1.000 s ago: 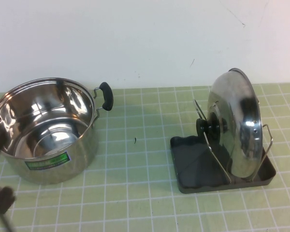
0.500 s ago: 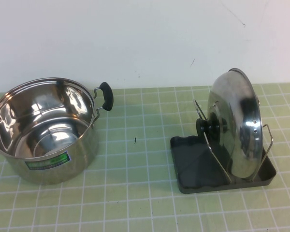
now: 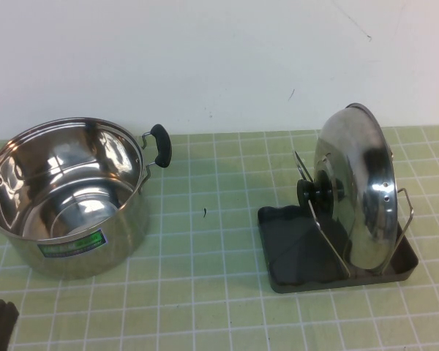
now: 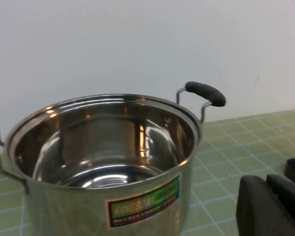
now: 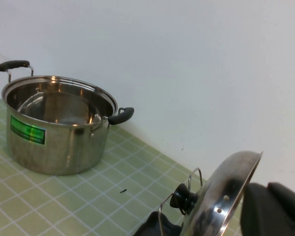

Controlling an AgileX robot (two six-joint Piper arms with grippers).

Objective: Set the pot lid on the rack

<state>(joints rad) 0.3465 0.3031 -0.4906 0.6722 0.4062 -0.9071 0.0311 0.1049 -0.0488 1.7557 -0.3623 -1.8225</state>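
The pot lid (image 3: 358, 190) stands on edge in the rack (image 3: 293, 252), leaning between the upright wire loops with its black knob (image 3: 316, 193) facing the steel pot (image 3: 66, 197). By the look of it the placing is done, and what remains is to draw the arms clear. To do that well, each arm should back off along a path away from the lid's rim, since a brush against it could tip the lid out of the loops.

The left gripper (image 3: 0, 322) sits low at the near left corner of the table, its dark fingers (image 4: 265, 206) pressed together and empty; the lid is well apart from it, across the table beyond the pot. The right gripper (image 5: 275, 209) hovers near the lid's rim, not visibly touching; its fingers also seem closed on nothing.
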